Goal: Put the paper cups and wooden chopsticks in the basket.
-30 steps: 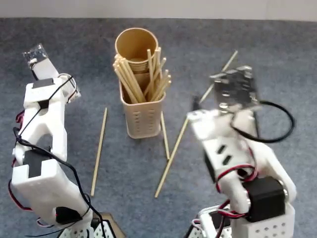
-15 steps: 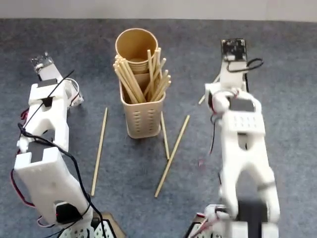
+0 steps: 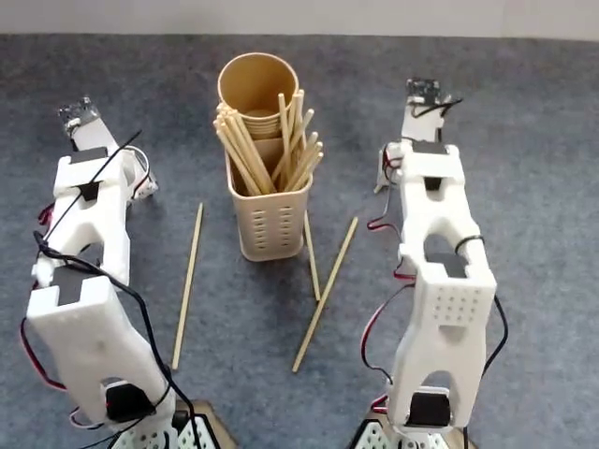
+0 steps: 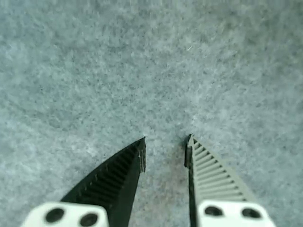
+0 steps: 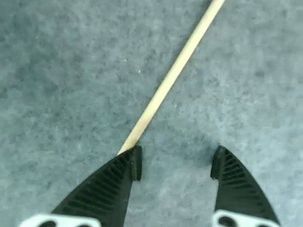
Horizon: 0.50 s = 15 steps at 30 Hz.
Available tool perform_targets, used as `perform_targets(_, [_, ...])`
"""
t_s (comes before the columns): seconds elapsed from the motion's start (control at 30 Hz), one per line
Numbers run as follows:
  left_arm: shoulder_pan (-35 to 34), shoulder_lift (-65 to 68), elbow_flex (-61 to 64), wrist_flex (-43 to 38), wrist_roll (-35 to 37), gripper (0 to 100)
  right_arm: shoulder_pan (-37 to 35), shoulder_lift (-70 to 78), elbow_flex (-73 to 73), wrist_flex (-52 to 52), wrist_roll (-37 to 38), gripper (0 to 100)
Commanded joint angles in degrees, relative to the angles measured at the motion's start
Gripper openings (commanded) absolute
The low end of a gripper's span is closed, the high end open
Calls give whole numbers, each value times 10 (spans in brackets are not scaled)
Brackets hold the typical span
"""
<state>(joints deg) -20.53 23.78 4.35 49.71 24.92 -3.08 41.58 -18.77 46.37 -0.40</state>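
Plainly, the weak spot is the right gripper (image 5: pixel 175 163): its jaws stand apart and hold nothing, low over the grey carpet (image 5: pixel 57 56), and the wooden chopstick (image 5: pixel 173 78) before it is not between them. The stick's near end lies against the tip of one finger (image 5: pixel 132 163), so closing from here would likely pinch air or nudge the thin stick sideways, and it could roll on the pile. In my judgement the gripper needs to straddle the stick before it closes. A second risk is the basket (image 3: pixel 271 224) itself. It is tall, narrow and already crowded, so threading one more stick in could snag the splayed ends, flick some out or tip it. The left gripper (image 4: pixel 165 151) is also released, with its fingers spread over bare carpet at about 9 o'clock of the basket in the high view, well apart from any task piece. The right arm stands at about 3 o'clock. The basket stands upright at the middle of the carpet. It holds a nested stack of paper cups (image 3: pixel 257 84) at its 12 o'clock end, the top cup's mouth looking empty. A bundle of chopsticks (image 3: pixel 241 154) leans out toward 12 o'clock. Outside the basket, a crossed pair of chopsticks (image 3: pixel 330 281) lies at its 5 o'clock, and a lone chopstick (image 3: pixel 187 285) lies at its 7 o'clock.
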Motion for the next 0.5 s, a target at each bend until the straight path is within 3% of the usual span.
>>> perform_targets(0.0, [12, -6, -21, 4, 3, 158, 5, 50, -105, 52, -4, 215])
perform_targets(0.13, [13, -6, -21, 4, 3, 158, 5, 87, -199, 100, -11, 85])
perform_targets(0.2, [13, -5, -21, 3, 3, 158, 6, 89, -234, 123, -48, 75])
perform_targets(0.47, [14, -4, -21, 1, 3, 158, 0, 93, -346, 171, -71, 280])
